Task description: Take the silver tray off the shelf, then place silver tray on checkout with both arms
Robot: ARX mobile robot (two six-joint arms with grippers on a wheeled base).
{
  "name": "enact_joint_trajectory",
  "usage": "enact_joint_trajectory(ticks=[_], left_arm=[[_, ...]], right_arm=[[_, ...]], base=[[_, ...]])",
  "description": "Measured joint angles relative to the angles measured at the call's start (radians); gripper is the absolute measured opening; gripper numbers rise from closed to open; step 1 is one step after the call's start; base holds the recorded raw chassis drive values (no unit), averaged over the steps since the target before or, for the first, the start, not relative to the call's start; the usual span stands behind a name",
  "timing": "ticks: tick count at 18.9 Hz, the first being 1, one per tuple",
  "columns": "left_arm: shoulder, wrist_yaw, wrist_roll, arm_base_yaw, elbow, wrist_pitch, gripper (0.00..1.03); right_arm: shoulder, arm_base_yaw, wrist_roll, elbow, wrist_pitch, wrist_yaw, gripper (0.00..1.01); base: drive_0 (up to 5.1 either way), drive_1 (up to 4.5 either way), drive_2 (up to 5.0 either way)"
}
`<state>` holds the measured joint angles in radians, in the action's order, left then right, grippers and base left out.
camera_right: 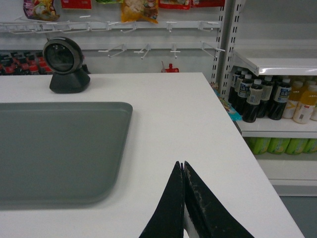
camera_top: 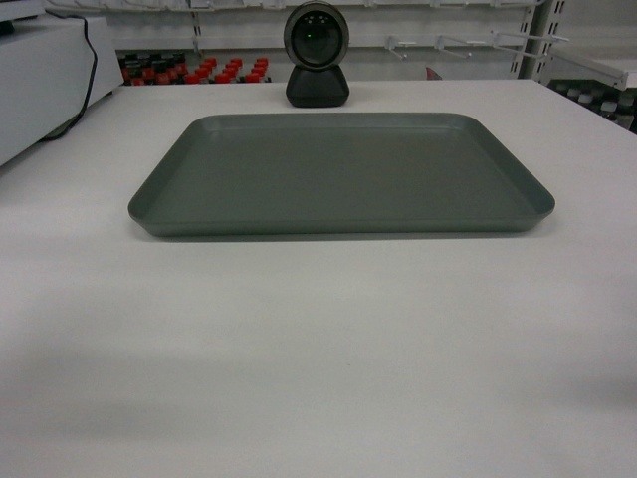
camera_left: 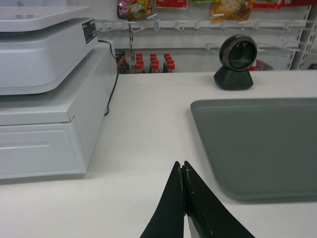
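My left gripper [camera_left: 184, 171] had its two fingers pressed together at the tips with nothing between them, and my right gripper [camera_right: 183, 171] was clenched on air in just the same way. Both hovered above bare white checkout [camera_top: 318, 349], apart from the silver tray [camera_top: 338, 174]: the left one off the tray's near left corner, the right one off its near right corner, neither touching the rim.

The tray lay flat on the checkout, its far edge just in front of the black dome scanner [camera_top: 317, 55], its long sides square to me. I judged the placing done and the step in hand a clean retreat. To do that well I wanted both arms drawn back from the tray together, kept high enough not to clip its low rim and nudge it. On the left I had to mind the white register unit [camera_left: 44, 99] beside the tray, and on the right the counter's edge, with the bottle shelves [camera_right: 277, 99] beyond it.
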<state>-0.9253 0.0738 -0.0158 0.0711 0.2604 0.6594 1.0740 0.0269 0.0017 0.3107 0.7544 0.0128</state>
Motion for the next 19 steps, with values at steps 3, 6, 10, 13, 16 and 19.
enact_joint_trajectory(ticks=[3, 6, 10, 13, 16, 19], left_arm=[[0.027, -0.048, 0.001, -0.031, -0.026, -0.001, 0.02], [0.291, -0.074, 0.001, -0.069, -0.181, -0.111, 0.02], [0.431, -0.074, 0.001, -0.069, -0.249, -0.164, 0.02], [0.509, -0.073, 0.001, -0.069, -0.251, -0.251, 0.02], [0.602, -0.074, 0.002, -0.069, -0.251, -0.342, 0.02], [0.667, -0.074, 0.002, -0.069, -0.251, -0.397, 0.02]], right_arm=[[-0.028, -0.023, 0.000, -0.029, 0.002, -0.005, 0.02], [-0.314, -0.032, 0.000, -0.215, -0.097, -0.010, 0.02], [-0.468, -0.032, 0.000, -0.292, -0.152, -0.010, 0.02], [-0.560, -0.032, 0.000, -0.298, -0.249, -0.010, 0.02], [-0.673, -0.032, 0.000, -0.298, -0.358, -0.010, 0.02], [-0.751, -0.032, 0.000, -0.298, -0.430, -0.010, 0.02]], base=[[0.0, 0.00, 0.0], [0.0, 0.00, 0.0], [0.0, 0.00, 0.0], [0.0, 0.00, 0.0], [0.0, 0.00, 0.0], [0.0, 0.00, 0.0]])
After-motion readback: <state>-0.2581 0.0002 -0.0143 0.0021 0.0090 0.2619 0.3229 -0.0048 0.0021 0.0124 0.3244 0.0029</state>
